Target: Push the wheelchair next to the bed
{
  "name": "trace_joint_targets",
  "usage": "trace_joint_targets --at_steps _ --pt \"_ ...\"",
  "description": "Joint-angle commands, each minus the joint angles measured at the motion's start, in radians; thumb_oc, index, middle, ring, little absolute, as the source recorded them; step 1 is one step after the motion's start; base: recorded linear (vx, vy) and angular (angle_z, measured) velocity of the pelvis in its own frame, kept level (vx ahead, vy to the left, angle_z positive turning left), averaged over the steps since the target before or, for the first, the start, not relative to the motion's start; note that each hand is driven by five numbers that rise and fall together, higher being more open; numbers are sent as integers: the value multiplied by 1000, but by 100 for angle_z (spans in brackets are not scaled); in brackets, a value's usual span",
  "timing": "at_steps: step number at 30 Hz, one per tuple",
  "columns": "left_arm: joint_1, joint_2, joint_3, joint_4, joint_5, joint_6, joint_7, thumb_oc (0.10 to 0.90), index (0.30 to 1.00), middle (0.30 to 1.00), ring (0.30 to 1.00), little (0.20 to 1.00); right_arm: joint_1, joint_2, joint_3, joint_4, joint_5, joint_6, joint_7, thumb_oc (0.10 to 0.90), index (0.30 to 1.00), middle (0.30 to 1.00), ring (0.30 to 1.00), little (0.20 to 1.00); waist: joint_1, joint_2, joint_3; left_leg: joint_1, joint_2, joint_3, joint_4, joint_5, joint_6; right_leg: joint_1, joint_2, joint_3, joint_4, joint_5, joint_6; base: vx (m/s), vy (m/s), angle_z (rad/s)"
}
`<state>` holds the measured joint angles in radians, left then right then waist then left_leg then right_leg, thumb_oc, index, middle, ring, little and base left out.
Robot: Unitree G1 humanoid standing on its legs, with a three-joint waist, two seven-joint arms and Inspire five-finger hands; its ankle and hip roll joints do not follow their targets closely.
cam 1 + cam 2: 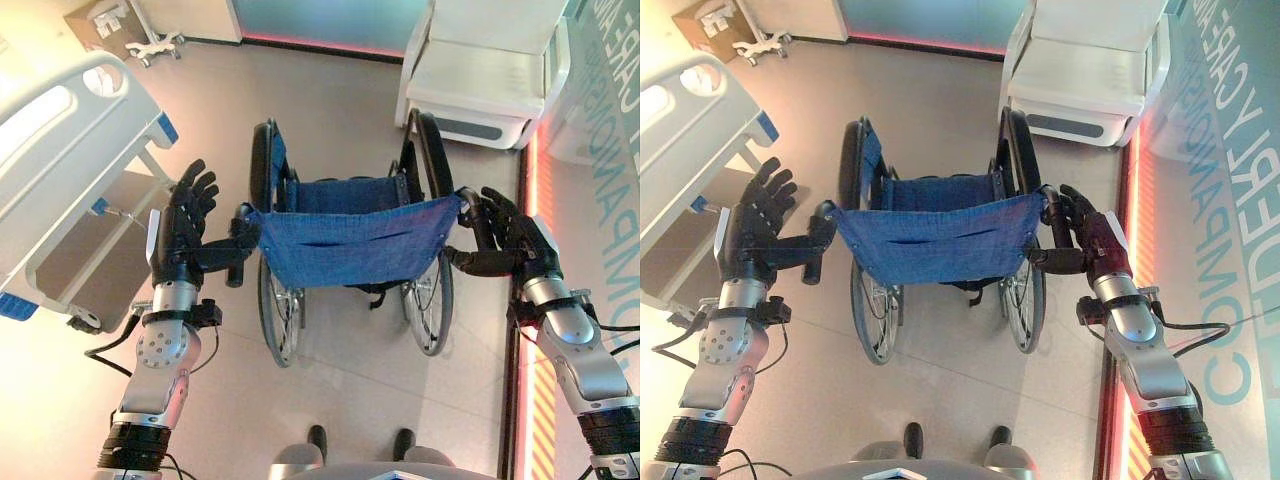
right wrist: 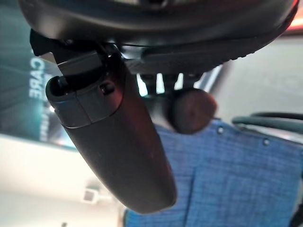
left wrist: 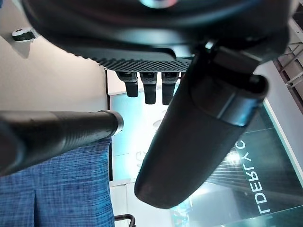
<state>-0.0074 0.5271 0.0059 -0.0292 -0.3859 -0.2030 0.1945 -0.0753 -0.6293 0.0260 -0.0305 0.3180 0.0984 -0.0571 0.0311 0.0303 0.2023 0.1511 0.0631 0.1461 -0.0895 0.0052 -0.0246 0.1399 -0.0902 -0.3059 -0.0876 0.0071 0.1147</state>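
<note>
Nearest to me, at about nine o'clock in the head views, my left hand [image 1: 182,228] stands with its fingers straight and spread upward, the thumb reaching sideways toward the wheelchair's left push handle [image 1: 240,250]. From the wrist, that black grip [image 3: 57,133] lies beside my thumb [image 3: 199,137], with nothing curled round it.

At four o'clock my right hand [image 1: 512,240] is at the right push handle [image 1: 470,215]. Its fingers lean toward the grip, but they do not wrap it. The right wrist view adds the rounded handle end [image 2: 193,109] just past my thumb [image 2: 118,146], with blue cloth behind it.

Straight ahead at twelve o'clock, the wheelchair [image 1: 350,240] stands on the tan floor [image 1: 340,400] with its back to me. It has a blue fabric backrest and seat, black frame, and two large spoked wheels. The bed [image 1: 60,150], white with blue corner trim, is at ten o'clock, apart from the chair. A white padded chair [image 1: 480,70] sits at one o'clock, beyond the wheelchair.
</note>
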Motion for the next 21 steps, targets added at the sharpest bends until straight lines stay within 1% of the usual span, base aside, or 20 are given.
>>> trace_joint_targets --at_steps 1,2,3,9,10,11,12,15,17,18,21 --pt "-71 114 24 -79 42 -86 -24 800 900 900 900 900 -74 -72 20 -33 -43 -75 -4 800 900 900 900 900 12 -41 -58 -35 -22 26 66 -50 -9 -34 -30 -14 132 -73 -8 4 -1 4" --pt "-70 118 22 -79 47 -72 -26 800 900 900 900 900 -74 -73 20 -30 -42 -75 -7 800 900 900 900 900 13 -41 -58 -35 -22 25 66 -50 -9 -33 -30 -15 132 -73 -7 0 0 0" --pt "-72 124 18 -75 59 -45 -21 800 900 900 900 900 -78 -74 20 -27 -46 -72 -10 800 900 900 900 900 15 -40 -57 -35 -23 24 65 -50 -8 -32 -30 -16 131 -73 -7 0 0 0" --pt "-76 151 13 -27 109 18 22 800 900 900 900 900 -101 -87 33 -15 -41 -66 -19 800 900 900 900 900 17 -39 -56 -35 -24 22 68 -49 -8 -31 -30 -17 131 -72 -7 0 0 0" --pt "-76 156 13 -13 114 41 24 800 900 900 900 900 -106 -89 35 -9 -42 -72 -20 800 900 900 900 900 19 -39 -55 -36 -24 21 70 -49 -7 -30 -30 -18 130 -72 -7 0 0 0" --pt "-76 156 14 -14 114 41 24 800 900 900 900 900 -106 -89 35 -9 -42 -72 -20 800 900 900 900 900 19 -39 -55 -36 -24 21 70 -49 -7 -30 -30 -18 130 -72 -7 0 0 0" --pt "-79 160 8 6 111 76 28 800 900 900 900 900 -116 -93 38 -5 -38 -76 -20 800 900 900 900 900 20 -39 -55 -37 -24 21 71 -49 -8 -29 -30 -19 130 -73 -7 0 0 0" --pt "-91 162 -2 44 98 104 36 800 900 900 900 900 -133 -96 49 -3 -34 -77 -26 800 900 900 900 900 18 -39 -57 -36 -24 22 71 -48 -9 -28 -30 -20 129 -71 -7 0 0 0" --pt "-98 162 -7 62 101 117 42 800 900 900 900 900 -143 -99 56 -2 -33 -73 -28 800 900 900 900 900 18 -39 -57 -36 -24 21 73 -48 -8 -28 -30 -19 129 -71 -8 0 0 0" --pt "-115 165 -22 95 113 140 59 800 900 900 900 900 -164 -99 71 5 -33 -66 -32 800 900 900 900 900 16 -39 -57 -36 -25 20 77 -49 -9 -27 -29 -18 130 -72 -9 0 0 0" --pt "-146 170 -46 140 121 162 71 800 900 900 900 900 -202 -102 97 20 -27 -41 -37 800 900 900 900 900 13 -38 -58 -36 -26 21 80 -49 -10 -26 -29 -18 130 -72 -10 0 0 0"
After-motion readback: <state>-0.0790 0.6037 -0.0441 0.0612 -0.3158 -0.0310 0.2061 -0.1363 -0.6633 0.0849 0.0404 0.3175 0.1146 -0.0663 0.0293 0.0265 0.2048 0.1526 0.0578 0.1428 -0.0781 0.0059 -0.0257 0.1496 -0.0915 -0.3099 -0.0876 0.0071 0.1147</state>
